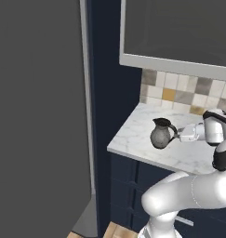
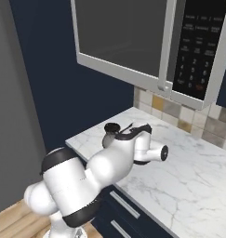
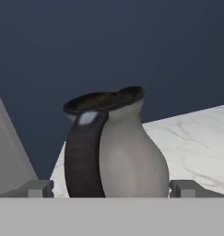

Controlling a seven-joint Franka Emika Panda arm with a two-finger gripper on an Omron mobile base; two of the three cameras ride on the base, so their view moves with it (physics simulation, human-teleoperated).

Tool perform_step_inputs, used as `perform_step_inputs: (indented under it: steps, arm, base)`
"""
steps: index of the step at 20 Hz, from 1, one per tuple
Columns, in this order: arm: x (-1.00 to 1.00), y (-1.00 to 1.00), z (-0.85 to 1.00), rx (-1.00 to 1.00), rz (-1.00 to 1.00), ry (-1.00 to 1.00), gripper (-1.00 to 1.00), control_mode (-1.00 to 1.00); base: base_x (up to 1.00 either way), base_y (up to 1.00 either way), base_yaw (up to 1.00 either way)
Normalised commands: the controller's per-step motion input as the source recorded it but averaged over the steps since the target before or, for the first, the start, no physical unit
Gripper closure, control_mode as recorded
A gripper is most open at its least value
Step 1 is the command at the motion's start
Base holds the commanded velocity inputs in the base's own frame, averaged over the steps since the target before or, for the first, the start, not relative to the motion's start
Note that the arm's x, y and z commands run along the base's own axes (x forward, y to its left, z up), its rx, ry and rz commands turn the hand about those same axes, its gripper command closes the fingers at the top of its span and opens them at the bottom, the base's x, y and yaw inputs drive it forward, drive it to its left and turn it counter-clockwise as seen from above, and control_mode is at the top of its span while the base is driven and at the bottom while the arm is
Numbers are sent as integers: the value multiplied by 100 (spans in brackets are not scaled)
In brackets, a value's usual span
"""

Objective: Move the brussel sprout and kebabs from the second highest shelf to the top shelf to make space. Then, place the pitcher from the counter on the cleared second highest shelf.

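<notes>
Standing upright near the left front corner of the white-grey marbled counter (image 1: 198, 160), the small rounded dark-grey metallic pitcher (image 1: 161, 134) waits with its curved handle turned toward the arm. The two-finger gripper (image 3: 110, 188) reaches in level from the pitcher's right. Its fingertips (image 3: 38, 188) are spread wide, one on each side of the pitcher's handle, not yet pressing on it. That straddle looks meant for a side grasp on the handle, keeping the jug upright for the shelf.
</notes>
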Motion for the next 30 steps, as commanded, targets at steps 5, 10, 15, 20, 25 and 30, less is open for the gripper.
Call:
perform_step_inputs:
  steps: [5,10,15,20,25,30]
  arm:
    - [4,16,-3,0,0,0,-100,-100]
    - [0,26,0,0,0,0,-100,-100]
    - [0,12,0,0,0,0,-100,-100]
    - [2,7,0,0,0,0,-100,-100]
    - [4,12,0,0,0,0,100,-100]
    - [0,1,0,0,0,0,100,-100]
  base:
    - [0,0,0]
    - [0,0,0]
    - [0,0,0]
    - [0,0,0]
    - [0,0,0]
    - [0,0,0]
